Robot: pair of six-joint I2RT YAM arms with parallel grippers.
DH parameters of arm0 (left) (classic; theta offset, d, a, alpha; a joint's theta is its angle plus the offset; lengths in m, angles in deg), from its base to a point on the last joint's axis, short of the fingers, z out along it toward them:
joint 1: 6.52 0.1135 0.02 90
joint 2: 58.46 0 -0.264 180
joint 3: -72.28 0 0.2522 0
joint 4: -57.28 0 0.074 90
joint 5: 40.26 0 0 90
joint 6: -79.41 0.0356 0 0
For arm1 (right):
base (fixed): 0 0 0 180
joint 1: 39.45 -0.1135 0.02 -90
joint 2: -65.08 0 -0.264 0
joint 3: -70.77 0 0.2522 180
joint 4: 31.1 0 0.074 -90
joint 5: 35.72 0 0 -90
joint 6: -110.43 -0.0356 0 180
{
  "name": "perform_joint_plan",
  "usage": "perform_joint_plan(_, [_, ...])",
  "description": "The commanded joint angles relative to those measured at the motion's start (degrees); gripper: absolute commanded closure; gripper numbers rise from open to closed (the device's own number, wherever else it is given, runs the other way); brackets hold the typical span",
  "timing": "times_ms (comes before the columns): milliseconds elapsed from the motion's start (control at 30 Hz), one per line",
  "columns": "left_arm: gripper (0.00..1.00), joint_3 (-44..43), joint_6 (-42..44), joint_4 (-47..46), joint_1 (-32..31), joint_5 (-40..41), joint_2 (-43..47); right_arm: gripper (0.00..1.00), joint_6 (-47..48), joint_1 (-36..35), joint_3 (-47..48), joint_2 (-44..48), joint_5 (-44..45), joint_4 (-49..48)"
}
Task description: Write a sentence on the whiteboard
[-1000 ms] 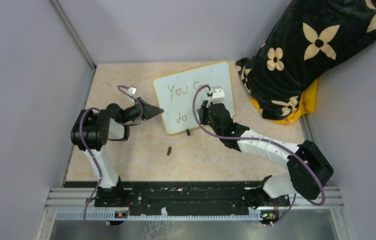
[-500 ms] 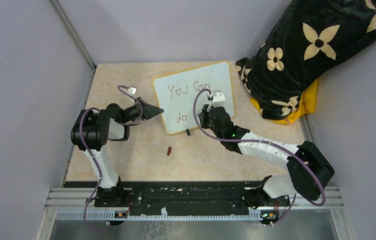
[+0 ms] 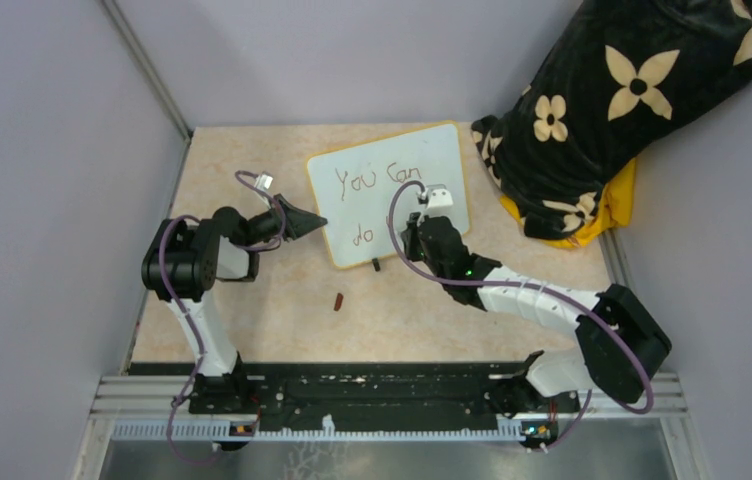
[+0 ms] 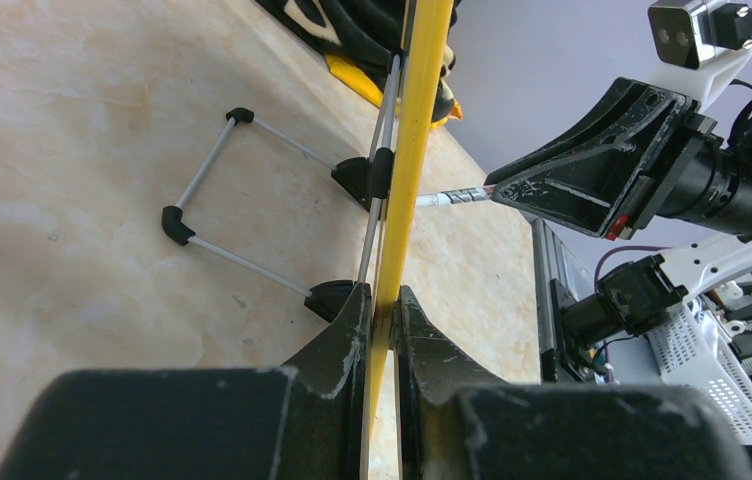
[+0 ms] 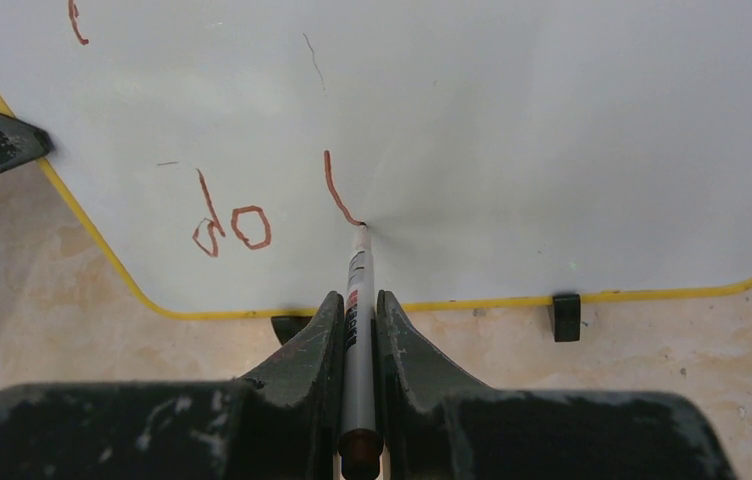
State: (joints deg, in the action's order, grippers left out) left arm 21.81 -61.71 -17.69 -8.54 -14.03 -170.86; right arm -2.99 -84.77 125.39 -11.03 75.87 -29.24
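Okay, my right end effector (image 5: 357,297) has slid a touch back toward my base since a second ago. That has uncovered the end of "Can", so the top line of the sentence (image 3: 372,180) now reads whole from above. Its fingers are clamped on the marker (image 5: 357,350), whose tip touches the whiteboard (image 5: 512,120) straight ahead. A short curved stroke (image 5: 336,190) ends right at that tip, and "do" (image 5: 232,226) sits to its left. My left end effector (image 4: 382,300) has not budged: it is pinched shut on the board's yellow frame, at the edge away from my right arm.

Now the hard parts. From above, my right wrist and its cable cover much of the space after "do", so the new stroke is partly hidden there. In the right wrist view the top line is cut off, apart from a scrap of one letter at the upper left. The left wrist view sees the board edge-on, with no writing visible, only the wire stand (image 4: 242,190) behind it. A black foot (image 5: 566,316) rests on the worktop (image 3: 252,310) to the right of the marker.
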Motion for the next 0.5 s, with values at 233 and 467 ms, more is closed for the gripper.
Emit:
perform_joint_plan(233, [1.00,0.6,0.4,-10.5,-1.2,-2.2,-1.2,1.00,-0.3,0.1,-0.8,4.5,4.7,-1.3])
perform_joint_plan(467, [1.00,0.6,0.4,-10.5,-1.2,-2.2,-1.2,1.00,0.7,0.0,-2.0,6.0,-0.9,-5.9])
